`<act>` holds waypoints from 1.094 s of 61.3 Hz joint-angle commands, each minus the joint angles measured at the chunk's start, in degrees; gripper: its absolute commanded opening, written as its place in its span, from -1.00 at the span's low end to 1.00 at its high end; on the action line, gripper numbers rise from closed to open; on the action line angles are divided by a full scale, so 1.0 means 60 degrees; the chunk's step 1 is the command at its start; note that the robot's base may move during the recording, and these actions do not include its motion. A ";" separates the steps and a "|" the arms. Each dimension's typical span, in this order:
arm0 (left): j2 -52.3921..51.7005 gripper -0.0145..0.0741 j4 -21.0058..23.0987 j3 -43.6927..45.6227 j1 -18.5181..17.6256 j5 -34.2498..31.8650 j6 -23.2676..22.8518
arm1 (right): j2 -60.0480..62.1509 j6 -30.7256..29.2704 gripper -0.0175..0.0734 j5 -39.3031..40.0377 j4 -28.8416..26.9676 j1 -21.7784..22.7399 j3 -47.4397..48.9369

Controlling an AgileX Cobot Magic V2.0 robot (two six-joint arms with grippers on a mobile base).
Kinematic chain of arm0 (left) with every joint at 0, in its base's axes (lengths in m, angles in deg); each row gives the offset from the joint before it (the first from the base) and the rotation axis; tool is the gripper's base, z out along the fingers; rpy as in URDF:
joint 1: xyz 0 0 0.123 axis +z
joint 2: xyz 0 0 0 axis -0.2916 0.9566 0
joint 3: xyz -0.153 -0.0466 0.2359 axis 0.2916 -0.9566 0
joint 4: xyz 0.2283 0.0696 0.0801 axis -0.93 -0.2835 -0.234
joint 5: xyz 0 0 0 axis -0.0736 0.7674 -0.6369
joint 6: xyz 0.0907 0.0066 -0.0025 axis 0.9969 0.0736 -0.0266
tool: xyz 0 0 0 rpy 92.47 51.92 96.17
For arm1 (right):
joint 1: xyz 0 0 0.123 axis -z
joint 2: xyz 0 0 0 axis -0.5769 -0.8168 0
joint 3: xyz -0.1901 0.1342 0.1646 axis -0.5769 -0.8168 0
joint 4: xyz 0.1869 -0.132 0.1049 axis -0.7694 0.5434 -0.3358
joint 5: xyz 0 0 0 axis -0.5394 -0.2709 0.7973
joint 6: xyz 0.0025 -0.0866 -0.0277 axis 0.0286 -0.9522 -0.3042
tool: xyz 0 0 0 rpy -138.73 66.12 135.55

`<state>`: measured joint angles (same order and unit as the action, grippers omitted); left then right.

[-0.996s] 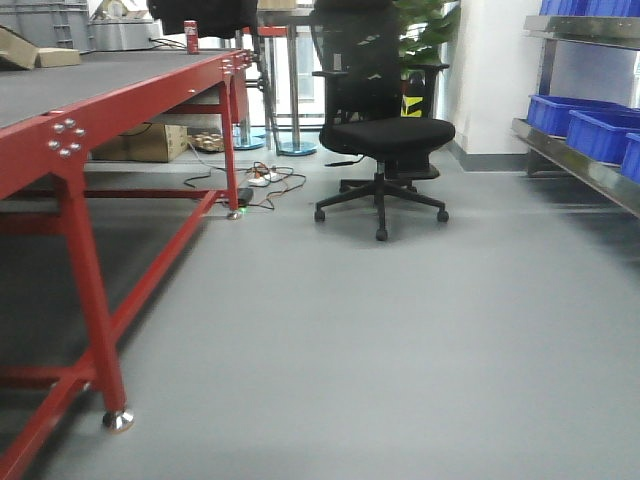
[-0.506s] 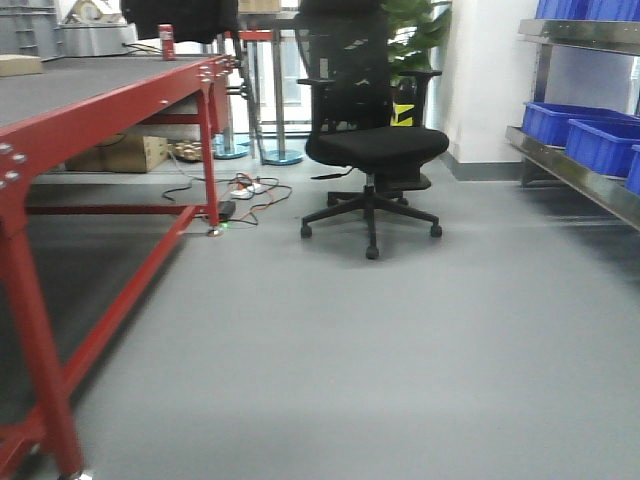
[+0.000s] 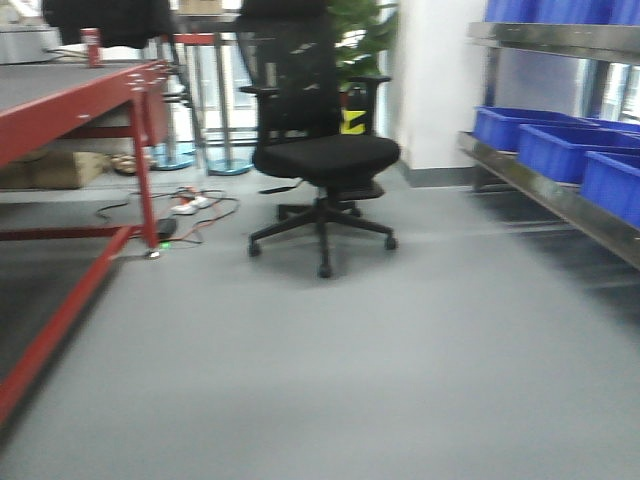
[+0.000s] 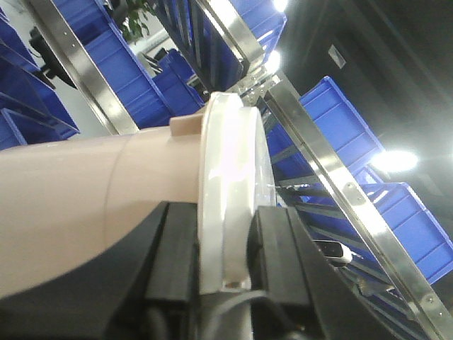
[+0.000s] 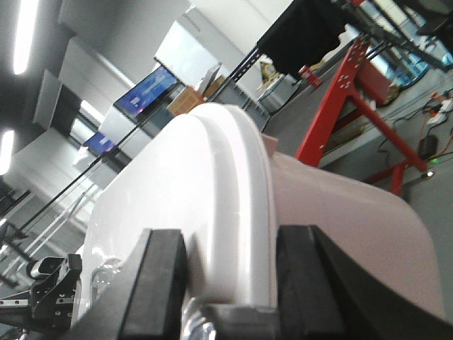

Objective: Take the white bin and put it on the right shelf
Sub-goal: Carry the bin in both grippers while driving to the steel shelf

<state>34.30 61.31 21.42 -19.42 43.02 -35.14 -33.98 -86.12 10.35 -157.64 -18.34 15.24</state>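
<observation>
Front view: no arm shows. An office chair [image 3: 320, 160] stands ahead, the red counter [image 3: 70, 100] is to the left, and the right shelf [image 3: 545, 195] with blue crates [image 3: 560, 148] runs along the edge. This looks like the carry step; next, the base must square up to that shelf.

Left wrist view: the left tool [image 4: 226, 265], wrist tilted, pinches narrow on the lid rim of the white bin [image 4: 78, 212], held aloft.

Right wrist view: the right tool [image 5: 230, 287] clamps the lid rim likewise.

The left end effector [image 4: 225, 237] has blocky matte-black fingers [image 4: 173, 244], a grey cable [image 4: 233, 308] at 6 o'clock. The right end effector [image 5: 230, 276] matches.
</observation>
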 commanded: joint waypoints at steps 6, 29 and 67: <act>-0.0396 -0.96 0.0218 0.0361 -0.0356 0.2022 0.0177 | 0.0353 0.0087 -0.36 -0.2378 -0.1505 -0.0297 0.0387; -0.0396 -0.96 0.0218 0.0361 -0.0356 0.2022 0.0177 | 0.0353 0.0087 -0.36 -0.2345 -0.1505 -0.0297 0.0387; -0.0396 -0.96 0.0218 0.0361 -0.0356 0.2022 0.0177 | 0.0353 0.0087 -0.36 -0.2345 -0.1505 -0.0297 0.0387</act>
<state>34.30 61.31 21.42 -19.42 42.92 -35.14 -33.98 -86.02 10.38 -157.53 -18.34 15.24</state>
